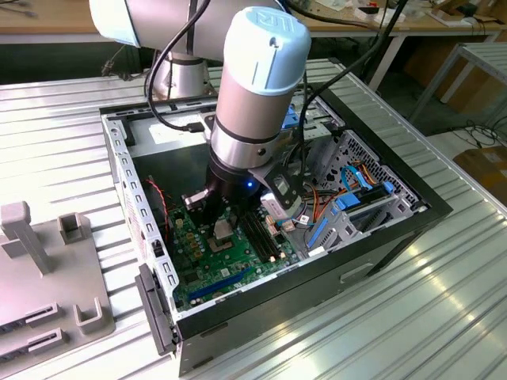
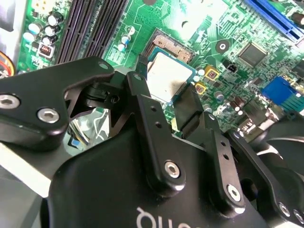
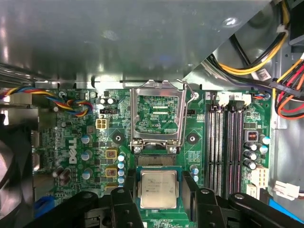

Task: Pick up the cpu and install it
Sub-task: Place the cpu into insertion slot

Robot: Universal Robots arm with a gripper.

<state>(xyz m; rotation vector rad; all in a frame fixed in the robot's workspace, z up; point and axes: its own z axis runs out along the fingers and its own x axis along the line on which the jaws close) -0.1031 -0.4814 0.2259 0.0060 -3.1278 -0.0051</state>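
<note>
The gripper (image 3: 159, 183) is low inside the open computer case (image 1: 127, 174), right over the CPU socket (image 3: 154, 161) of the green motherboard (image 3: 95, 156). Its two black fingers (image 3: 190, 187) stand against two opposite edges of the cpu (image 3: 159, 190), and it is opening to let go of the chip. In both wrist views no gap shows between finger and chip edge.

The cpu lies flat and level over the socket, with its silvery metal face toward the camera. A strip of the socket contacts shows past one edge of the chip. It cannot be told whether the chip already sits in the socket or is a little above it. The hinged metal load plate (image 3: 159, 111) is folded open on the side of the socket away from the gripper. The memory slots (image 3: 223, 142) run just beside the socket.

As a judgement, the chip is very light, thin and fully stiff. Its metal face is smooth and probably slippery, so the edges are the right place to hold it, where the fingers stand here. The fragile parts are the underside of the chip and the fine contacts of the socket. A tilted or sliding descent could bend them, so the chip wants a gentle grip and a level, straight placing.
</note>
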